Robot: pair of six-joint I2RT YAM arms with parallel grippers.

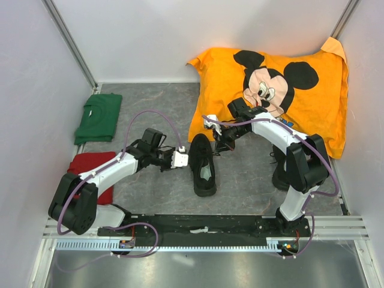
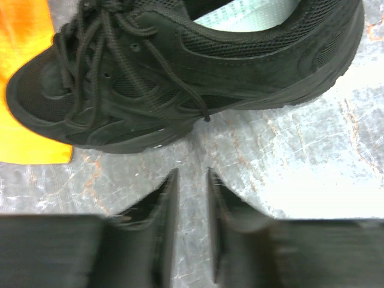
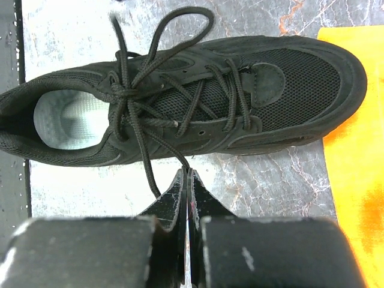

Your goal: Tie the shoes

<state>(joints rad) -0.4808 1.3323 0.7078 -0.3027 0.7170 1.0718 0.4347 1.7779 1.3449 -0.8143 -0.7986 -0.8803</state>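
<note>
One black shoe (image 1: 203, 165) lies on the grey floor between my arms, pale insole showing. The other shoe (image 1: 279, 174) stands partly hidden behind the right arm. My left gripper (image 1: 180, 159) hovers just left of the middle shoe. In the left wrist view its jaws (image 2: 192, 172) stand slightly apart with only floor between them, and the shoe (image 2: 180, 78) and a loose lace end (image 2: 203, 114) lie just beyond. My right gripper (image 3: 188, 173) is shut on a lace strand (image 3: 171, 150) running from the knot on the shoe (image 3: 270, 96). One lace loop (image 3: 180, 24) lies on the shoe's far side.
An orange Mickey Mouse cloth (image 1: 276, 78) fills the back right, its edge close to the shoe's toe (image 3: 354, 180). A folded green cloth (image 1: 99, 117) and a red cloth (image 1: 90, 165) lie at the left. White walls enclose the floor; a metal rail (image 1: 204, 243) runs along the front.
</note>
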